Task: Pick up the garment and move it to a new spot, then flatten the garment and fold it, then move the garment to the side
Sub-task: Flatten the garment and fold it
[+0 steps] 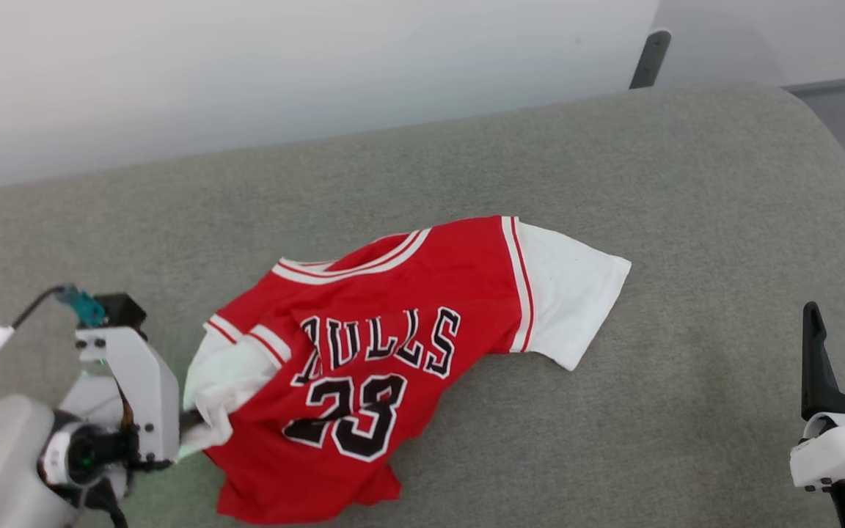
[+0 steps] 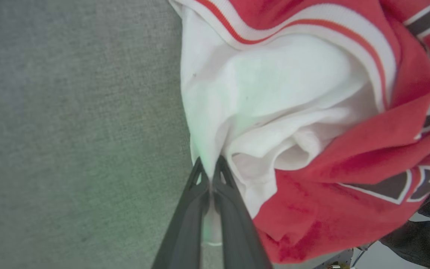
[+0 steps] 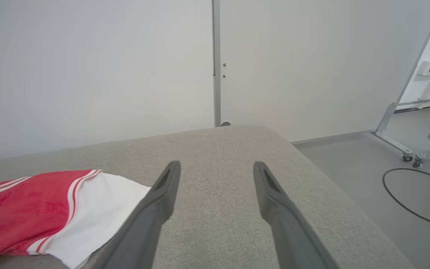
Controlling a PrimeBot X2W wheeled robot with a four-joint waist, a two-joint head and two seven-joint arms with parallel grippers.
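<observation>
Two claws show: the left claw is clamped on the white sleeve of the jersey, whose red body is bunched just right of it. The right claw stands wide apart and empty over the grey surface, with the other sleeve lying left of it, not touching.

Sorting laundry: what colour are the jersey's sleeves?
Sleeves of the garment are white; head view shows them best.

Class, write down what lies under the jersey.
Grey cushion shows all around the jersey, so it rests on that. Its crumpled folds hide anything else beneath. The left end effector pinches the sleeve edge.
</observation>
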